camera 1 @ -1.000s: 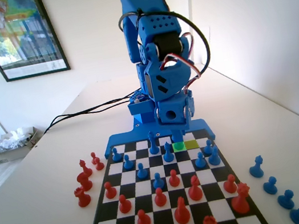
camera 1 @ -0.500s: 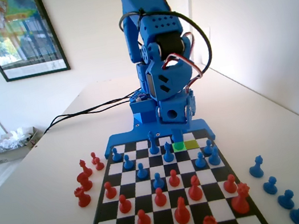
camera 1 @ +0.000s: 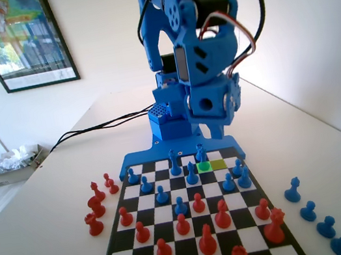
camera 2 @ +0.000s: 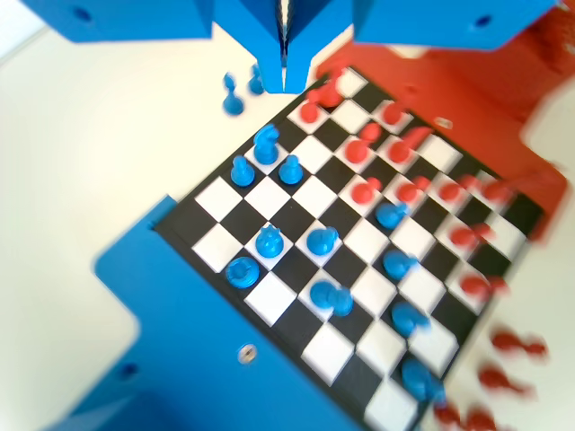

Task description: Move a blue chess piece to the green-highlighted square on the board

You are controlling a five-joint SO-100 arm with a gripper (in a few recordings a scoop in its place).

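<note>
In the fixed view the hand [camera 1: 215,134] is seen raised above the far edge of the board [camera 1: 199,254], upper centre of the frame, with open air between it and the pieces beneath. In the wrist view the hand [camera 2: 284,76] hangs from the top edge with its two jaws pressed together and nothing between them.

The blue chess piece [camera 1: 201,155] stands at the far end of the board, on or at the far edge of the green-highlighted square [camera 1: 204,167]; which of the two cannot be told from this low angle. A yellow-green square [camera 1: 218,164] lies just to the right of the green one.

More blue pieces [camera 1: 192,174] are crowded around these squares, so little free room is left at board level. Red pieces [camera 1: 207,240] fill the near rows. Captured red pieces [camera 1: 95,207] stand on the bench [camera 1: 45,242] left of the board, and captured blue pieces [camera 1: 309,211] to its right at lower right.

The bench is pale and bare along both side edges. A framed poster [camera 1: 16,39] is hung on the wall at upper left, and black cables [camera 1: 100,124] run across the bench behind the board.
</note>
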